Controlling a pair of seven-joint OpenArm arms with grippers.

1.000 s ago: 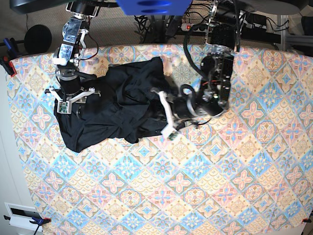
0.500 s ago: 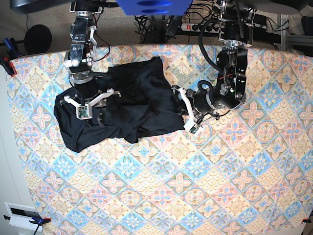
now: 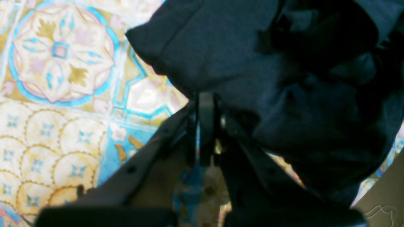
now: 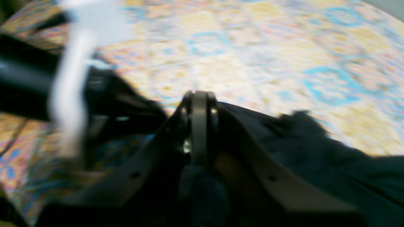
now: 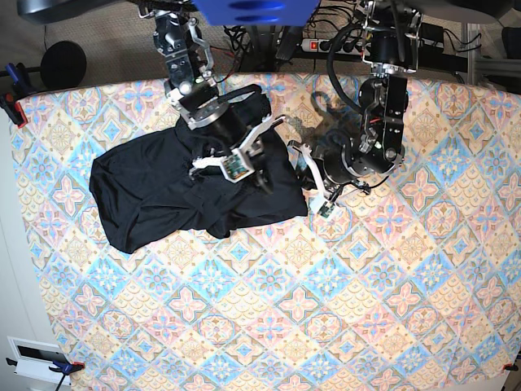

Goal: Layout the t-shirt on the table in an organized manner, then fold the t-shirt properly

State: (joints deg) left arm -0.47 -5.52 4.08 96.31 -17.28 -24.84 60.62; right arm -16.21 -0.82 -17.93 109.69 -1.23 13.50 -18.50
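Base view. Item: t-shirt, plain black soft fabric, crumpled in a wide irregular heap on the upper left part of the table; folds and ridges across the middle, lower left corner lying flat.

Change since the earlier frames: the right arm has swung from the shirt's left edge to above its upper right portion; the heap's right side has stayed in place. The left arm has come down a little at the shirt's right edge.

Right end effector: angled down and rightward over the shirt's right half, white finger frames splayed either side of a small green board. In the blurred right wrist view the jaws meet, closed, dark cloth directly below them; whether cloth is pinched cannot be told.

Left end effector: at the shirt's right edge, arm descending from the far side and bent toward the cloth. Left wrist view: jaws closed together at the hemmed edge of the shirt; a grip on the cloth cannot be confirmed.

Table: cloth-covered, pastel diamond tiles in blue, pink and yellow-orange with floral medallions.

Beyond the far edge: a power strip and cables on the floor.
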